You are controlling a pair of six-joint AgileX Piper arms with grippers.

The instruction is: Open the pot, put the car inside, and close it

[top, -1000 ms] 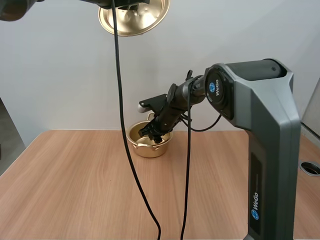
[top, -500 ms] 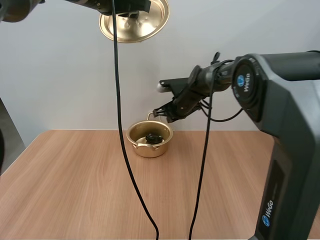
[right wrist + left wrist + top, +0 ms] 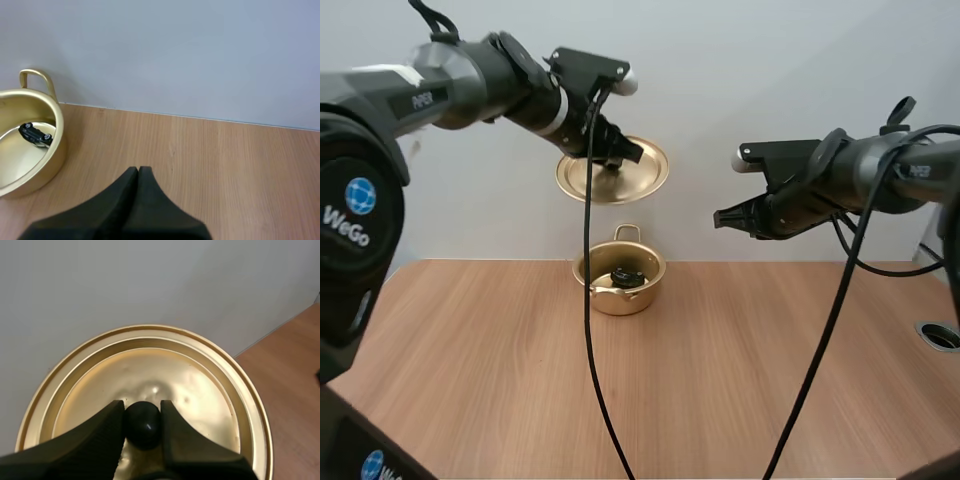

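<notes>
A small gold pot (image 3: 620, 279) stands open at the table's back middle, with a black toy car (image 3: 627, 276) lying inside it. The car (image 3: 36, 134) also shows within the pot (image 3: 30, 150) in the right wrist view. My left gripper (image 3: 617, 155) hangs in the air above the pot, shut on the black knob (image 3: 143, 424) of the gold lid (image 3: 612, 175), which is tilted. The lid (image 3: 150, 385) spreads beneath the fingers (image 3: 95, 435). My right gripper (image 3: 720, 219) is shut on nothing, raised to the right of the pot, its fingers lying together as one wedge (image 3: 132, 200).
The wooden table (image 3: 500, 380) stretches bare in front of the pot and to both sides. A round hole (image 3: 942, 335) sits near the table's right edge. A plain wall rises right behind the pot.
My right gripper left the pot, where the car now lies, rose and pulled back to the right. My left gripper lowered the lid toward the pot.
</notes>
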